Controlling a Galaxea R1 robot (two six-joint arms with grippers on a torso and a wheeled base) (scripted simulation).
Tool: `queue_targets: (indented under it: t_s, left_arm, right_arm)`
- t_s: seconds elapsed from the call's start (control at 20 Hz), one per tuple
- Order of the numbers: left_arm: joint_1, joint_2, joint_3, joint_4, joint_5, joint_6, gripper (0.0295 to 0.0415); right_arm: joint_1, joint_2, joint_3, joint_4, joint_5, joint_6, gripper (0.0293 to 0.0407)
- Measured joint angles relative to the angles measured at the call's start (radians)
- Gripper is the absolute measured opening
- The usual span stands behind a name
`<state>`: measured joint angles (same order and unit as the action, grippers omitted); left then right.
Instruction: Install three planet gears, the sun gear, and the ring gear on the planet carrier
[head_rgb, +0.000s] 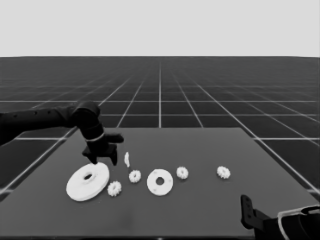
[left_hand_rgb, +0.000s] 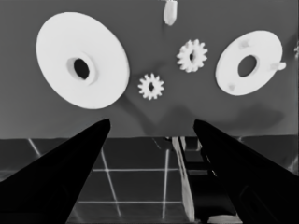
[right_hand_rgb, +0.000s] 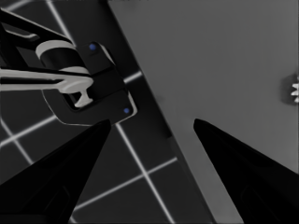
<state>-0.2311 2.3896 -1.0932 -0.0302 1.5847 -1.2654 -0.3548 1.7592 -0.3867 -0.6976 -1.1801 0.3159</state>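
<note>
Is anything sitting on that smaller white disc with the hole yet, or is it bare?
Bare. The smaller round part lies flat with nothing on it; all four small gears rest apart from it on the table.

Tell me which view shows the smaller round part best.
The left wrist view: the smaller round part appears large, with its central hole and small pegs on its face. The head view shows it whole but small, mid-table. The right wrist view misses it.

Thin white piece (head_rgb: 127, 159) on dark table (head_rgb: 210, 210)
</note>
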Motion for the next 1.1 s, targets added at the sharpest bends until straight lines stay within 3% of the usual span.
queue_targets:
  t_s: [0.05, 0.1, 0.15, 0.2, 0.3, 0.55, 0.65, 1.05, 1.1]
  left_arm:
    - [0.002, 0.002, -0.012, -0.007, -0.001, 0.000, 0.0385]
    - [0.164, 0.000, -0.010, 0.178, -0.057, -0.005, 0.0385]
    - [0.301, 0.014, -0.052, 0.286, -0.094, 0.012, 0.0385]
    - [0.374, 0.032, -0.102, 0.342, -0.122, 0.035, 0.0385]
    - [0.432, 0.055, -0.164, 0.386, -0.154, 0.062, 0.0385]
    - [0.452, 0.065, -0.193, 0.399, -0.168, 0.076, 0.0385]
    - [0.453, 0.067, -0.197, 0.402, -0.171, 0.078, 0.0314]
    - [0.457, 0.068, -0.201, 0.405, -0.173, 0.078, 0.0312]
    - [0.331, 0.011, -0.049, 0.267, -0.078, 0.012, 0.0312]
  right_arm:
    - [0.000, 0.000, 0.000, 0.000, 0.000, 0.000, 0.0385]
    - [0.000, 0.000, 0.000, 0.000, 0.000, 0.000, 0.0385]
    - [0.000, 0.000, 0.000, 0.000, 0.000, 0.000, 0.0385]
    - [0.000, 0.000, 0.000, 0.000, 0.000, 0.000, 0.0385]
    - [0.000, 0.000, 0.000, 0.000, 0.000, 0.000, 0.0385]
    - [0.000, 0.000, 0.000, 0.000, 0.000, 0.000, 0.0385]
    - [0.000, 0.000, 0.000, 0.000, 0.000, 0.000, 0.0385]
    - [0.000, 0.000, 0.000, 0.000, 0.000, 0.000, 0.0385]
    - [0.000, 0.000, 0.000, 0.000, 0.000, 0.000, 0.0385]
